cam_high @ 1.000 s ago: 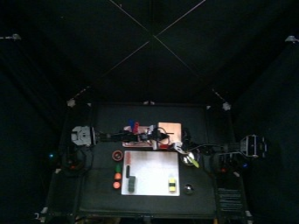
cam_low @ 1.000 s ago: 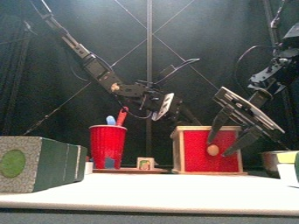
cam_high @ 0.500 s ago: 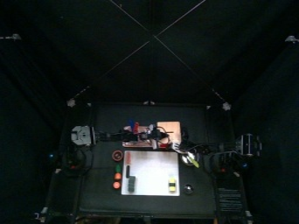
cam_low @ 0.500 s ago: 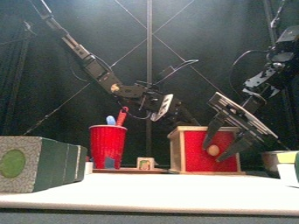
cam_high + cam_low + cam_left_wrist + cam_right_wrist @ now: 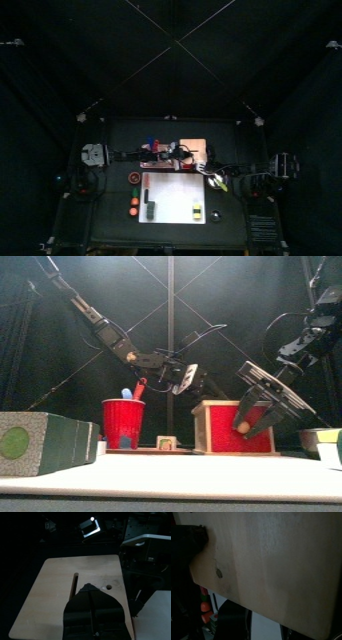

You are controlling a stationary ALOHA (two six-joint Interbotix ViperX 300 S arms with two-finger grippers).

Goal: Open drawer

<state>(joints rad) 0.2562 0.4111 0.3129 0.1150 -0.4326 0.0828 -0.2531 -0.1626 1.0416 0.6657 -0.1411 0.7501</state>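
Front view had the drawer, a small box with a tan-framed, red front, sitting on the table right of centre, with a round knob showing on its face between the jaws of the right claw. That claw hung in front of the drawer face, jaws spread on either side of the knob; whether they touched the knob or the wood could not be told. The right wrist view was filled almost wholly by the pale wood panel of the drawer, very close, with one black jaw edge at the side, so no grip showed there either. The left claw had its fingertips down on the top of the drawer; its jaws looked pressed together in the left wrist view, over the flat pale top of the drawer, which had a thin slot and a small dark hole. A red cup with a blue thing sticking out stood left of the drawer, a small tag-like item between them. A green-grey box sat near the front left edge. From the top view the drawer was toward the back of the table, with a white sheet lying in front of it, nearer the front edge, with small items on and beside it, too small to tell.
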